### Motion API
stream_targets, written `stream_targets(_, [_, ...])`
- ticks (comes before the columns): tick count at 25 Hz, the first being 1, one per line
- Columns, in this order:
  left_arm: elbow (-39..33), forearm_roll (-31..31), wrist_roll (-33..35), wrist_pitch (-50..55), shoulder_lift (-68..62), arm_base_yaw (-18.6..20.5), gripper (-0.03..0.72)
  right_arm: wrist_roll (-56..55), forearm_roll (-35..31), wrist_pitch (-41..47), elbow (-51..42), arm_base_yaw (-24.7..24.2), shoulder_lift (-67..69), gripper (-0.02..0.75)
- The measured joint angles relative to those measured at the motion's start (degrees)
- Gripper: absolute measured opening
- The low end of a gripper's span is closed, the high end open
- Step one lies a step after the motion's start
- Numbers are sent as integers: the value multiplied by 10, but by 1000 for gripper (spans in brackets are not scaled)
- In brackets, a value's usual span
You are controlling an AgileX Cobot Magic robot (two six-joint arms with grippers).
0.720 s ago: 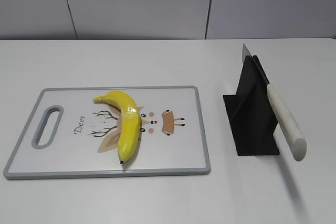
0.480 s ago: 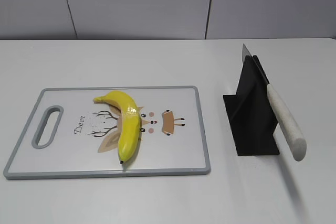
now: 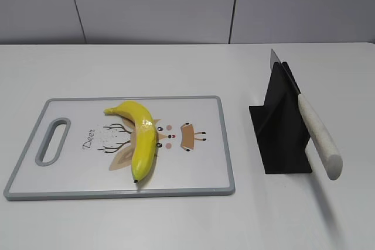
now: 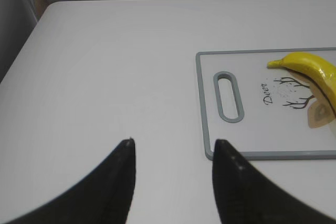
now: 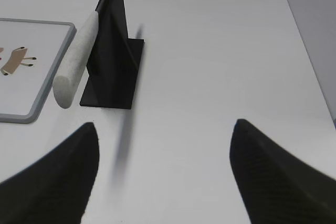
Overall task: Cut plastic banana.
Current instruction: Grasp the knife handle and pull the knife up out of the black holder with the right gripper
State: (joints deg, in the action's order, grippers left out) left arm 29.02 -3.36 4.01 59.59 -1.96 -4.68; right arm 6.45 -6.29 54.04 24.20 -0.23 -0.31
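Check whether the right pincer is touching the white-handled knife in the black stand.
Apart. In the right wrist view, bare table separates the open right pincer from the white-handled knife resting in its black stand.

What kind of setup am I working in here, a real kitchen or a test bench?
Most likely a lab test bench staged as a kitchen task: a bare white table against plain grey wall panels, holding only a toy banana on a deer-print cutting board and a knife in a black stand.
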Motion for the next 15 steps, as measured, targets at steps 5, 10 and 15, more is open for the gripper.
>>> stream_targets(5, [0, 0, 0, 0, 0, 0, 455, 0, 0, 0, 0, 0, 0, 589])
stream_targets(10, [0, 0, 0, 0, 0, 0, 454, 0, -7, 0, 0, 0, 0, 589])
stream_targets(15, [0, 0, 0, 0, 0, 0, 454, 0, -13, -2, 0, 0, 5, 585])
